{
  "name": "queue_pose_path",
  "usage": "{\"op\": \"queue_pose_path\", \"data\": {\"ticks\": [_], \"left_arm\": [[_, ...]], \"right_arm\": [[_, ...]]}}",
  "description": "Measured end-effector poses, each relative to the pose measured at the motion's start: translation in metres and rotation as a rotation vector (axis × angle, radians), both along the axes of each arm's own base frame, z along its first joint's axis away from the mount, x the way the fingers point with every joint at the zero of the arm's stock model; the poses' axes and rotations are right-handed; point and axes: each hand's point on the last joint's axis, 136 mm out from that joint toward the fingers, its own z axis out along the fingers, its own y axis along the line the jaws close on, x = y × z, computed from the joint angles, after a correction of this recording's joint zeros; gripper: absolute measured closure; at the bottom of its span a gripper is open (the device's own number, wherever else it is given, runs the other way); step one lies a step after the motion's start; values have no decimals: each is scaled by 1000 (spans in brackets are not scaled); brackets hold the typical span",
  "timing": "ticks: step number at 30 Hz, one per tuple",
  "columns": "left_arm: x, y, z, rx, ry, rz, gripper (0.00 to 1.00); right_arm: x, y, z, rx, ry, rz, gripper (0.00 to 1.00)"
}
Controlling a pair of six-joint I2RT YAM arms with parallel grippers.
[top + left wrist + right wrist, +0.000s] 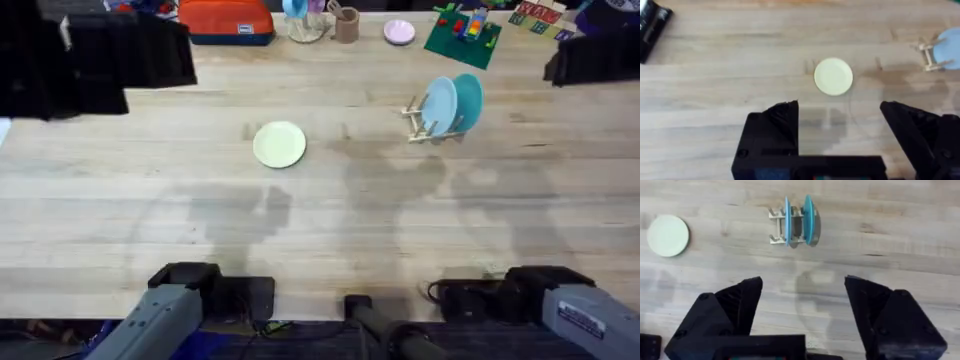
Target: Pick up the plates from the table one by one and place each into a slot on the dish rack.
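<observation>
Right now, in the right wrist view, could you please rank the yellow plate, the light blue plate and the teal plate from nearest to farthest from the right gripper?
1. Teal plate: upright in the dish rack, on the side nearer the right gripper.
2. Light blue plate: upright in the next slot, just beyond the teal one.
3. Yellow plate: flat on the table, far off to the rack's other side.

Left gripper (839, 135) jaws spread wide (empty); right gripper (802, 310) likewise.

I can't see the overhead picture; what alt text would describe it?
A pale yellow plate lies flat on a light wooden table. To its right, a small wooden dish rack holds a light blue plate and a teal plate upright.
</observation>
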Motion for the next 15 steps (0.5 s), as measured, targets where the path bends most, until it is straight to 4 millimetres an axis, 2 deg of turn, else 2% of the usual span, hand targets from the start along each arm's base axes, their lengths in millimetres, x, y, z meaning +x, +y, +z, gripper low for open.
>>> {"op": "queue_pose_path", "data": {"ticks": [5,15], "left_arm": [[6,-2,-18,-10,156,-7,7],[24,-2,-36,-12,256,-8,7]], "right_arm": [[14,0,-7,2,62,1,7],[18,0,-13,2,90,1,7]]}}
